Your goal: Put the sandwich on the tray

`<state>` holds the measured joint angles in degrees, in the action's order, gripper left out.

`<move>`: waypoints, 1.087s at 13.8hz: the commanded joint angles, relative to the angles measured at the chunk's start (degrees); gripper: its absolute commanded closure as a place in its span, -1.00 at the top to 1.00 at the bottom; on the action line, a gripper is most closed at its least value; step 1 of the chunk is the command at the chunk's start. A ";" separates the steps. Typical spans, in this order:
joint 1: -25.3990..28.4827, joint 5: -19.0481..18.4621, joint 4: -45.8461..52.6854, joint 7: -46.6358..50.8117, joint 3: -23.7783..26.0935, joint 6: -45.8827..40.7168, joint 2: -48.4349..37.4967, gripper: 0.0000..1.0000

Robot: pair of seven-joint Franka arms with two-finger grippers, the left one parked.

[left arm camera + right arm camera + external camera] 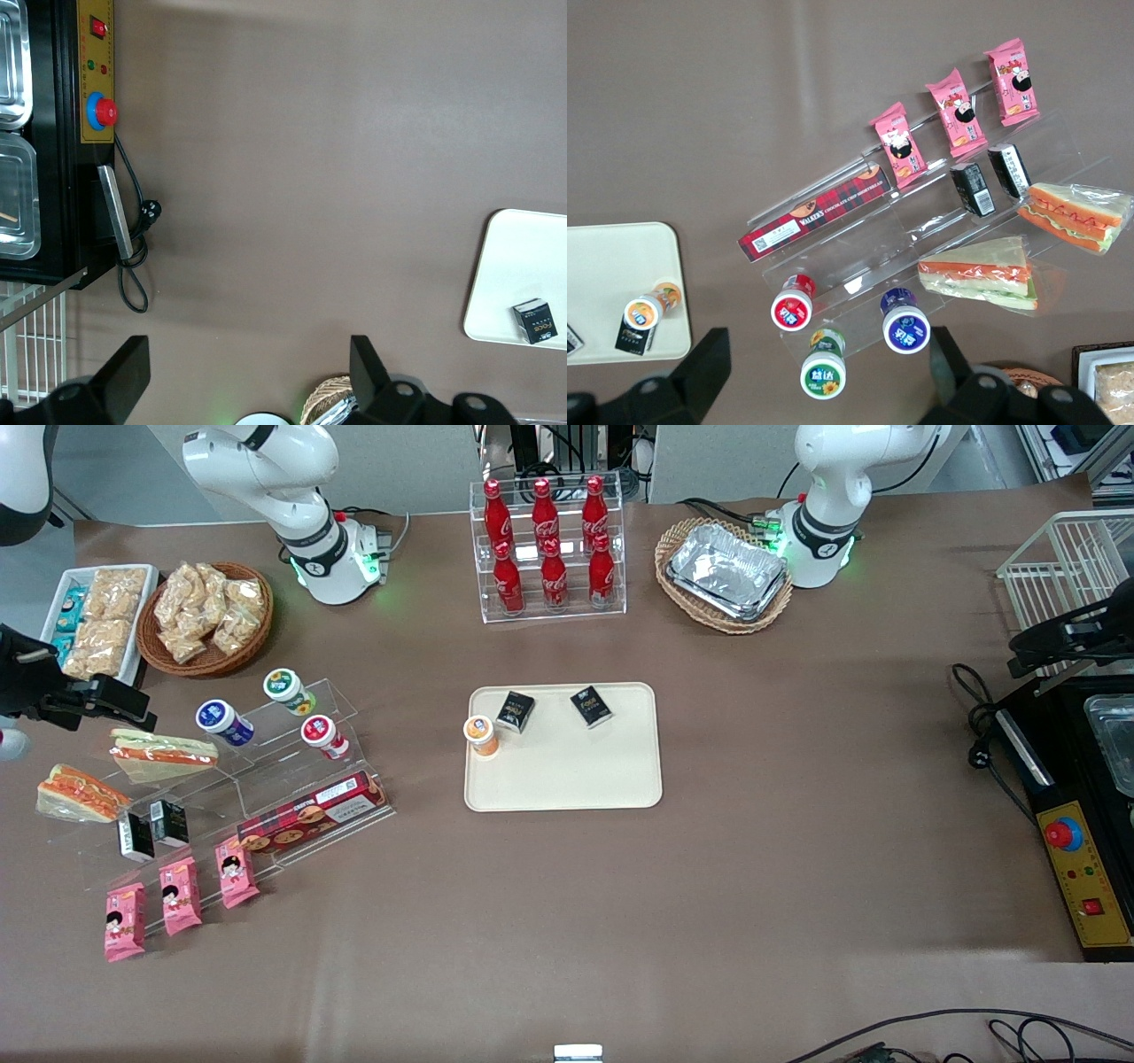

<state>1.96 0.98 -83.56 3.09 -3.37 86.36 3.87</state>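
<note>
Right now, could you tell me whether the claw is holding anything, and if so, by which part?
Nothing is held. The claw hangs open above the clear display stand, and the sandwich lies untouched on the stand, apart from the tray.

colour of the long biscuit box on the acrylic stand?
Red tartan biscuit box, clearest in the right wrist view. The gripper hovers open above the sandwiches.

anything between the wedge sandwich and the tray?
Yes. In the front view, between the sandwich and the tray stands the clear tiered rack, holding black cartons and a red tartan biscuit box. The gripper hovers near the sandwiches.
</note>
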 commanded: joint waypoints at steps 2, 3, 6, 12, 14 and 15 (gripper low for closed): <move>0.15 -0.36 0.07 -2.20 -1.11 -1.10 -0.79 1.00; 0.15 -0.36 0.07 -3.78 -1.12 -1.10 -0.70 1.00; 0.33 -0.54 0.07 -8.71 -1.12 -1.10 -0.53 1.00; -0.29 -0.54 0.07 -31.59 -6.46 -1.10 -0.61 1.00; -0.29 -0.27 -0.02 -43.73 -10.33 -1.10 -0.44 1.00; -0.29 -0.27 -0.20 -47.26 -11.91 -1.02 -0.44 1.00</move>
<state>1.72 0.76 -83.57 -32.57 -11.45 86.11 3.83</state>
